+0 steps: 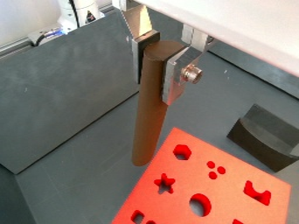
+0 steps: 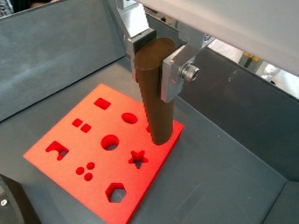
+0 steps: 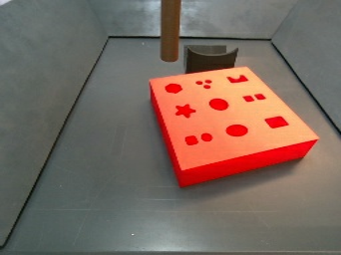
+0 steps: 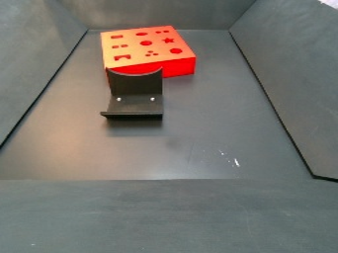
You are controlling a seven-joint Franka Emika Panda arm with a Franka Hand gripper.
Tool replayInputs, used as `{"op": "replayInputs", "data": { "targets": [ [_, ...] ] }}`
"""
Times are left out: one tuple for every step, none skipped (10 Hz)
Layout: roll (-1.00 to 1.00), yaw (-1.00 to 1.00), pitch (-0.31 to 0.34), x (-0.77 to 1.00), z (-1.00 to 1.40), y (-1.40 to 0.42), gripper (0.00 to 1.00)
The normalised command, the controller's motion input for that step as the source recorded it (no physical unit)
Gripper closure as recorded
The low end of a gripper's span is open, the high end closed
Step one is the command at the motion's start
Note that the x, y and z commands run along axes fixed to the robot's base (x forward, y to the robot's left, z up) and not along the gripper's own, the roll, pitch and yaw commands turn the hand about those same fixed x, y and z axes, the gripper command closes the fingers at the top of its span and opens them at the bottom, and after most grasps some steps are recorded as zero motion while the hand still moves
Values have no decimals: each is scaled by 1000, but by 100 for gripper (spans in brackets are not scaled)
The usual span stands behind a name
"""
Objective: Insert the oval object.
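Note:
My gripper (image 1: 155,70) is shut on the top end of the oval object (image 1: 146,122), a long brown rod that hangs upright between the silver fingers (image 1: 176,77). Both wrist views show the grip; in a wrist view the gripper (image 2: 153,66) holds the rod (image 2: 158,105) with its lower end over the edge of the red block (image 2: 82,149). In a side view the rod (image 3: 170,30) hangs above the floor just behind the red block (image 3: 253,144), which has several shaped holes in its top. The gripper itself is out of frame in both side views.
The dark fixture with a curved notch stands on the floor beside the red block (image 4: 145,49), seen in both side views (image 3: 209,55) (image 4: 134,97) and in a wrist view (image 1: 268,136). Grey walls (image 3: 54,40) enclose the dark floor (image 4: 172,138).

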Motion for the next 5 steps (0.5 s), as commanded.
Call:
{"op": "replayInputs", "data": {
  "targets": [
    [0,0,0,0,0,-23,100],
    [0,-103,0,91,0,-26,100],
    [77,-586,-39,340,-54,-114,100],
    [179,-769,-23,263,-146,-63,100],
    [237,-809,-19,191,-254,0,100]
  ]
}}
